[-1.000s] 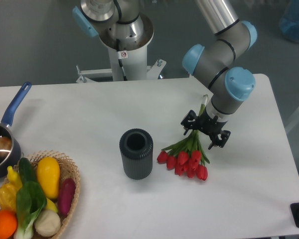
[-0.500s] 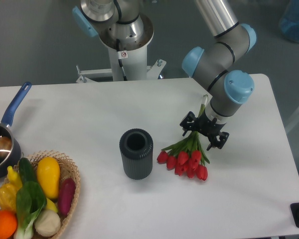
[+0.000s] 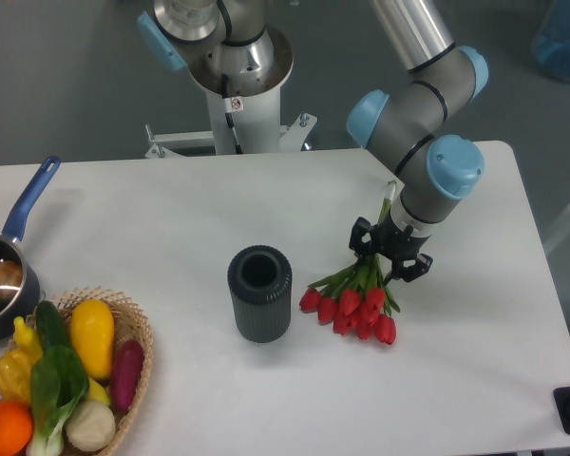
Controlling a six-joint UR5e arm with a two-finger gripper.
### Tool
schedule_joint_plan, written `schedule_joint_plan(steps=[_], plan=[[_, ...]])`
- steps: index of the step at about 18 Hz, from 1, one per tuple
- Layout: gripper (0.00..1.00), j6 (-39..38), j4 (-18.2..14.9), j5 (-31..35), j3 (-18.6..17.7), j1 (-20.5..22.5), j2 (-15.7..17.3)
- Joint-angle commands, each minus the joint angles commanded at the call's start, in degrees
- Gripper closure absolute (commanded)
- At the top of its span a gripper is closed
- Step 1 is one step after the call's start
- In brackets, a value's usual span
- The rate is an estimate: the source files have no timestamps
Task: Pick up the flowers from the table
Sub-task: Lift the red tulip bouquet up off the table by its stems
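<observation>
Tulips with red heads and long thin green stems and leaves, tied as one bunch (image 3: 357,302), lie on the large white rectangular tabletop (image 3: 171,218) just to the right of a dark grey ribbed cylindrical vase (image 3: 259,293) that stands upright with its open mouth facing up. The red heads fan out toward the lower right of the vase, and the stems run up and away from it, toward the far right part of the tabletop.

The black two-finger end effector (image 3: 390,254) of the grey arm with light blue joint caps sits over the stems, right of the vase and a little farther back. Its fingers stand close on either side of the green stems, drawn in around them; the grip is still partly open, not yet clamped on the bunch, while the heads rest on the tabletop surface.

Far to the left of the vase, at the tabletop's edge, a dark saucepan with a blue handle (image 3: 8,266) holds something pale brown. Below the pan and to the lower left of the vase, a woven wicker basket (image 3: 137,366) carries produce: a yellow squash (image 3: 92,337), a purple piece (image 3: 125,372), an orange (image 3: 4,428), and a leafy green vegetable with a white stalk (image 3: 53,394).

Behind the vase, past the tabletop's far edge, stands a white robot pedestal (image 3: 237,119).
</observation>
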Motion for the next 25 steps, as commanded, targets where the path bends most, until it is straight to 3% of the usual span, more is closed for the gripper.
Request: schedule_joint_plan(steps=[1,5,7,12,16,20,25], plan=[[0.67,-0.18,0.00,0.00,0.09,0.00,0.09],[0.68,0.00,0.00,0.00,0.61,0.09,0.26],[0.75,-0.09,0.00,0.00,0.62,0.00,0.35],[0.75,-0.18,-0.17,0.00,1.66,0.00,0.70],[0.75,0.00,-0.18,-0.35,2.72,0.17,2.81],[0.75,-0.09,-0.35,-1.92,6.14,0.26,5.09],[0.75,-0.09,-0.18,-11.75,11.42,0.96,5.27]])
